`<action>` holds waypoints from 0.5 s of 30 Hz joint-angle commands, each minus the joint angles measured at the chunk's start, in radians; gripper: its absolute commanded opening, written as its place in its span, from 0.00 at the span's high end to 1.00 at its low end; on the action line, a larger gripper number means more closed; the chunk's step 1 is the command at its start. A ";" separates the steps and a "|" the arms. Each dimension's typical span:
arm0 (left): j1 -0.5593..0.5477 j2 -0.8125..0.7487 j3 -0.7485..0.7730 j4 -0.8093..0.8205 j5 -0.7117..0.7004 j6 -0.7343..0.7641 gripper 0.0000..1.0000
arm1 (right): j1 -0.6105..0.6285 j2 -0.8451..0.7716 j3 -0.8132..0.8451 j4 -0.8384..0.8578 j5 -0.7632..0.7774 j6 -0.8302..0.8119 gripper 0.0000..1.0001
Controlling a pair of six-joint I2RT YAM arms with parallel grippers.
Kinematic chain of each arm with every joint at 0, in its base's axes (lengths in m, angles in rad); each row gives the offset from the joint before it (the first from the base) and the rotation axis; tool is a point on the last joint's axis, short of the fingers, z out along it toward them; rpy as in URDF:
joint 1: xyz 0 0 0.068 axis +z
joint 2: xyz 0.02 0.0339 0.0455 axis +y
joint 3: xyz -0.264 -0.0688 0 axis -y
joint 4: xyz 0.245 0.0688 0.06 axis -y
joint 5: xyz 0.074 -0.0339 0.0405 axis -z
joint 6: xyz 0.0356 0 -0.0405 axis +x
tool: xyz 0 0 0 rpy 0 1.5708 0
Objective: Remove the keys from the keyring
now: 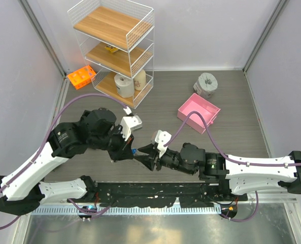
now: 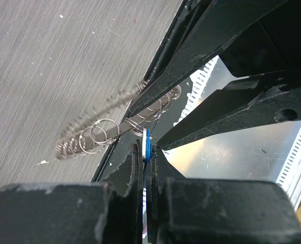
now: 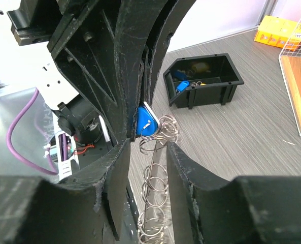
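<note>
The left gripper [image 2: 146, 165] clamps the flat blue-headed key [image 2: 145, 142] in its matte black jaws; the thin silver wire keyring [image 3: 155, 185], strung with small round loops, sits between both grippers above the streaked grey table [image 1: 231, 101]. The right gripper [image 3: 147, 152] straddles it; whether it pinches cannot be told.

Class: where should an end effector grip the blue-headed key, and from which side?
Grip the blue-headed metal key by its flat head, pads on both broad faces, approaching from opposite the thin silver wire keyring, whose small loops crowd that side. The left end effector does so.
</note>
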 commanded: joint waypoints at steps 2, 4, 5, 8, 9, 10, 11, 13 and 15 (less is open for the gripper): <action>-0.003 -0.009 0.060 0.082 0.070 -0.021 1.00 | 0.016 0.018 0.006 0.001 -0.011 -0.040 0.59; -0.002 -0.009 0.062 0.083 0.068 -0.021 1.00 | 0.020 0.018 0.006 0.001 -0.018 -0.044 0.58; -0.003 -0.009 0.065 0.082 0.068 -0.021 1.00 | 0.025 0.019 0.005 0.001 -0.026 -0.044 0.58; -0.002 -0.007 0.069 0.076 0.061 -0.018 1.00 | 0.045 0.019 0.000 -0.001 -0.035 -0.101 0.59; -0.003 -0.005 0.072 0.073 0.061 -0.018 1.00 | 0.057 0.018 -0.006 -0.001 -0.028 -0.109 0.58; -0.002 -0.002 0.075 0.071 0.062 -0.018 1.00 | 0.063 0.015 -0.012 0.003 -0.012 -0.127 0.57; -0.003 -0.004 0.075 0.074 0.065 -0.018 1.00 | 0.077 0.009 -0.023 0.007 0.004 -0.139 0.57; -0.003 -0.002 0.075 0.069 0.067 -0.018 1.00 | 0.092 0.001 -0.038 0.019 0.040 -0.162 0.57; -0.003 -0.004 0.072 0.069 0.068 -0.018 1.00 | 0.099 -0.019 -0.060 0.035 0.049 -0.184 0.57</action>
